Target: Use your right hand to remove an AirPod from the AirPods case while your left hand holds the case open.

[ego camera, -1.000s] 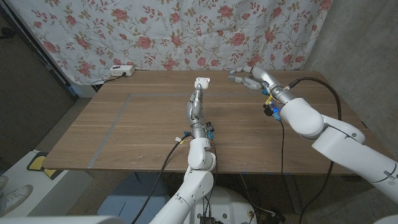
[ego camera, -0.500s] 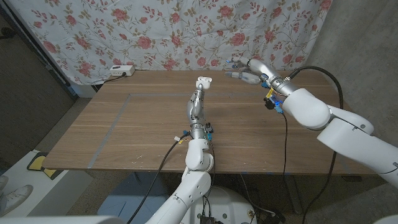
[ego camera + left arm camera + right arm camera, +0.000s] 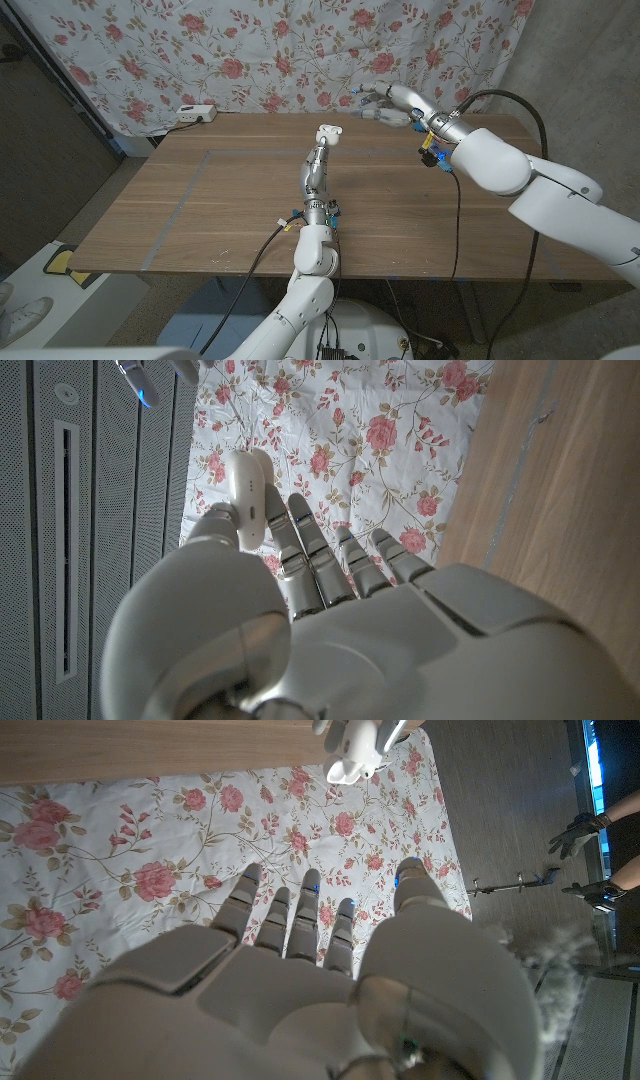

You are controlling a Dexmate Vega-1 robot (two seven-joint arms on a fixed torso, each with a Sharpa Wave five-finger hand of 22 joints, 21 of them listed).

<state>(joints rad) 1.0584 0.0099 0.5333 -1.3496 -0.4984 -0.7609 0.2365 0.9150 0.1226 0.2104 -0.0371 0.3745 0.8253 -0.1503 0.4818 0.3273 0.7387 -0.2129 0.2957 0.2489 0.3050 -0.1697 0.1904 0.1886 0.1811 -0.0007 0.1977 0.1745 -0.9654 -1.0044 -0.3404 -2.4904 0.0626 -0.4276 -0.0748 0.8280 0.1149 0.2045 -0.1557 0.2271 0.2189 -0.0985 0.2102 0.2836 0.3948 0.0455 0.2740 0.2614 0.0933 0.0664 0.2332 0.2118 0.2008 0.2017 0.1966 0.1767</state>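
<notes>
My left hand (image 3: 317,166) is raised over the middle of the table, fingers pointing level towards the far edge, and pinches a small white AirPods case (image 3: 326,132) at its fingertips. In the left wrist view the case (image 3: 245,496) sits between the thumb and the fingers of that hand (image 3: 330,620). Whether the lid is open I cannot tell. My right hand (image 3: 385,106) hovers at the table's far edge, to the right of the case and apart from it. Its fingers (image 3: 300,915) are spread and hold nothing, with the case (image 3: 356,746) showing beyond them.
A white power strip (image 3: 195,113) lies at the table's back left. A floral curtain (image 3: 280,50) hangs close behind the table. A tape line (image 3: 188,192) runs across the left part of the wood. A person's gloved hand (image 3: 578,830) shows far off.
My right hand has moved left along the table's far edge, closer to the case. The left hand keeps the case where it was.
</notes>
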